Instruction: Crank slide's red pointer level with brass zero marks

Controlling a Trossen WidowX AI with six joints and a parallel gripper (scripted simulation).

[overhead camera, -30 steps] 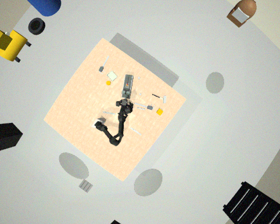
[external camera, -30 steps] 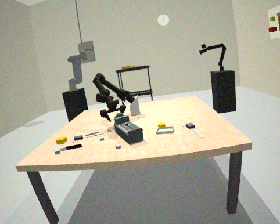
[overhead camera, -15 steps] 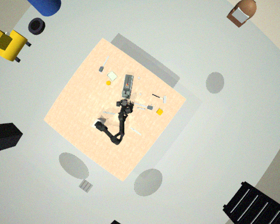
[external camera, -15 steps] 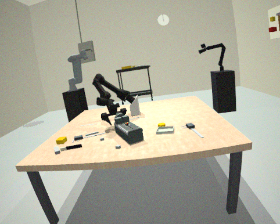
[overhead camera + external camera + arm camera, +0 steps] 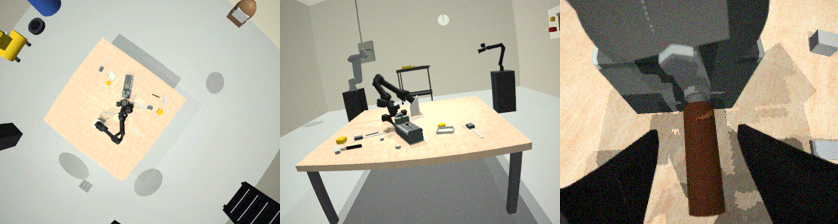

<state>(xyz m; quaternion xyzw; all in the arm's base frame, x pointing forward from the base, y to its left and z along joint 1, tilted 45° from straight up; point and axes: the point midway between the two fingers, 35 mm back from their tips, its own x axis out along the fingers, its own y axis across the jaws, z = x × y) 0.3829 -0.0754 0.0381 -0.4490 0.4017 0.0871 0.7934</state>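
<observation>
crank handle (image 5: 704,160) points away from the machine (image 5: 680,95), long axis between fingers.

The dark grey-green, box-shaped machine (image 5: 130,79) (image 5: 409,134) (image 5: 660,45) sits upright on the counter, its long slide bed running away from the crank end. A small red pointer (image 5: 127,85) (image 5: 406,123) shows on top, partway along the slide; whether it is level with the brass marks is too small to tell. At the near end, a grey metal crank arm (image 5: 685,70) carries a brown cylindrical handle (image 5: 704,162), which points outward from the machine.
</observation>
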